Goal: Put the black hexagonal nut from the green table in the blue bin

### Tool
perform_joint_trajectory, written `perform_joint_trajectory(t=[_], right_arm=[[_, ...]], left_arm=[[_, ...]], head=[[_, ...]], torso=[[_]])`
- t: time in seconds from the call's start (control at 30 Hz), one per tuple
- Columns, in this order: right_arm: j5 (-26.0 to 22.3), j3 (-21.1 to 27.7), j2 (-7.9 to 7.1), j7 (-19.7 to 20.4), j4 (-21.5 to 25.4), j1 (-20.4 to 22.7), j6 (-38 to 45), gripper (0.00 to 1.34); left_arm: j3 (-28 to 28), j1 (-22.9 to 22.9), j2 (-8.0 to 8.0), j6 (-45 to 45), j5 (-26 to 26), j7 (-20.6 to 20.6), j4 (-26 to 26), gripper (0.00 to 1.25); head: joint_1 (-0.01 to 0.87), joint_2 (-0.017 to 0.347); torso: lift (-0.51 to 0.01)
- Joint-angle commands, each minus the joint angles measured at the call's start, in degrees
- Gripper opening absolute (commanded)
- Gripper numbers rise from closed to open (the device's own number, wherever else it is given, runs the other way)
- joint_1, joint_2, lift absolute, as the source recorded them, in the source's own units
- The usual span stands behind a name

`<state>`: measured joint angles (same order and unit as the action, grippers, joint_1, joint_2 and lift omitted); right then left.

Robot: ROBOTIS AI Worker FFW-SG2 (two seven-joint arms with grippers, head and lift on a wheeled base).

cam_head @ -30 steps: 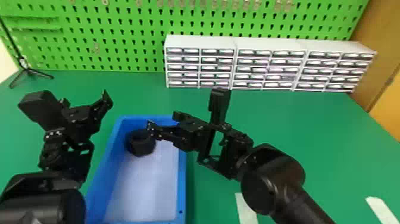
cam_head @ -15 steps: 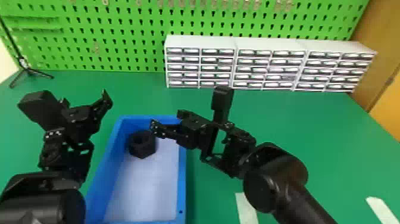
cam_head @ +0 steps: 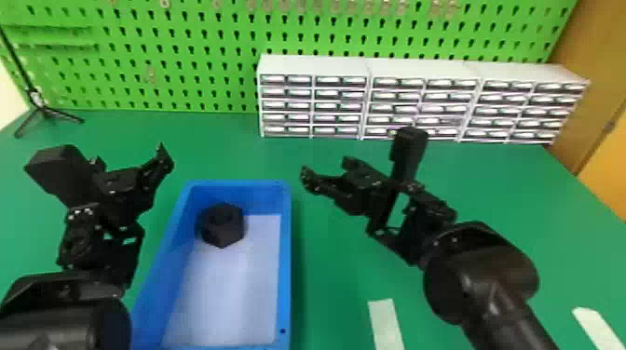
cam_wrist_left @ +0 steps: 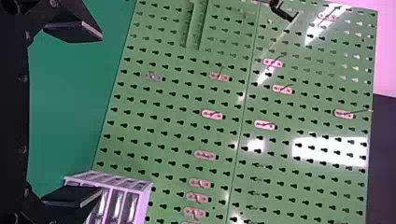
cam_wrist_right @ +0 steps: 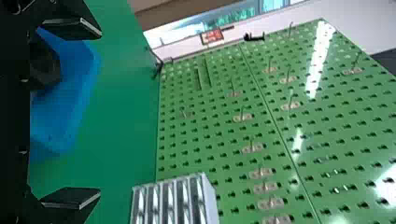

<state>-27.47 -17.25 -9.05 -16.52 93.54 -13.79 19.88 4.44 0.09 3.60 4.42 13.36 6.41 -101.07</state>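
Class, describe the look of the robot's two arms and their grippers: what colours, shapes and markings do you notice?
The left arm and right arm are black, with rounded housings and angular, open linkages dotted with small pale spots. Each carries a boxy black block. The left gripper and right gripper have flat, wedge-like black fingers with paler edges.

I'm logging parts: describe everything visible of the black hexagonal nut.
The black hexagonal nut looks chunky and dull, its material unclear, with a hole in its upper face. It rests on the pale floor of the blue bin, near the far left corner. Nothing grips it; wall contact is unclear.
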Motion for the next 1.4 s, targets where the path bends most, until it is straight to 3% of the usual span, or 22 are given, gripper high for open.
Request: perform_joint_trajectory(t=[0.0, 0.77, 1.37], right_arm=[[2.1, 3.9, 0.26, 0.0, 1.0, 1.0, 0.2, 1.22], [8.9, 21.6, 1.84, 0.0, 5.9, 8.3, 1.9, 1.22], [10.0, 29.5, 2.10, 0.0, 6.2, 10.2, 1.9, 1.22]], left_arm=[[0.3, 0.3, 0.00, 0.0, 0.0, 0.0, 0.0, 1.12], [0.7, 0.6, 0.00, 0.0, -0.1, 0.0, -0.4, 1.12], [0.5, 0.5, 0.00, 0.1, -0.2, 0.0, -0.5, 1.12]], head=[[0.692, 0.008], [0.692, 0.008], [0.692, 0.008]], torso=[[-0.097], [-0.097], [-0.097]])
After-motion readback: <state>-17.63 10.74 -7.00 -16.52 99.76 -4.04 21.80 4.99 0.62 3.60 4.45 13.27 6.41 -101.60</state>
